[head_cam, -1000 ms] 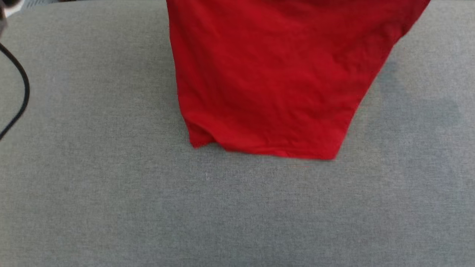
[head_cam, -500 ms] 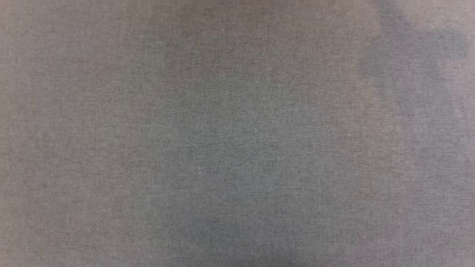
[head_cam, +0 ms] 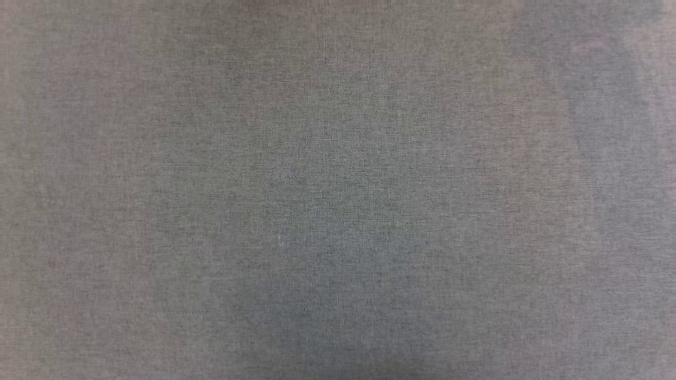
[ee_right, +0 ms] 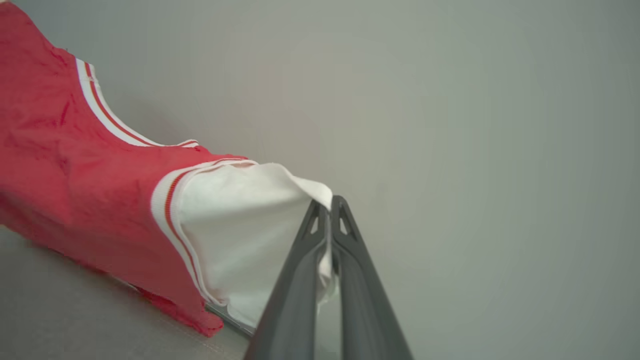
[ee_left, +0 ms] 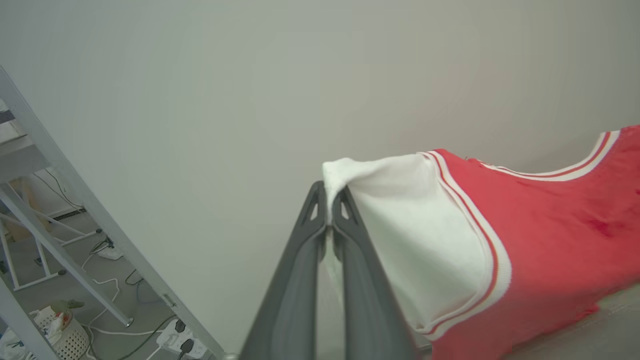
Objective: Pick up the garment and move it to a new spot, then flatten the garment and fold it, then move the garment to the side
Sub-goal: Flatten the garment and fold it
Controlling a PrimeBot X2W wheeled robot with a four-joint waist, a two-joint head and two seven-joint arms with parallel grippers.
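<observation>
The garment [ee_left: 550, 230] is a red shirt with white sleeves and red-and-white striped trim, stretched in the air between my two grippers in front of a pale wall. In the left wrist view my left gripper [ee_left: 328, 192] is shut on the edge of one white sleeve [ee_left: 415, 230]. In the right wrist view my right gripper [ee_right: 327, 205] is shut on the other white sleeve [ee_right: 240, 225], and the red body [ee_right: 75, 165] hangs to the left, its lower part reaching the grey surface [ee_right: 75, 310]. The head view holds the grey cloth surface [head_cam: 338, 211] with soft shadows.
A slanted grey metal frame [ee_left: 60, 200] stands at the left of the left wrist view. On the floor beyond it are cables, a power strip [ee_left: 180, 340] and a white basket [ee_left: 60, 335]. A plain pale wall [ee_right: 475, 125] is behind the garment.
A second ago the garment's red hem hung into the top of the head view; it has since gone out of that view, leaving shadows on the grey surface. The black cable at left is gone too.
</observation>
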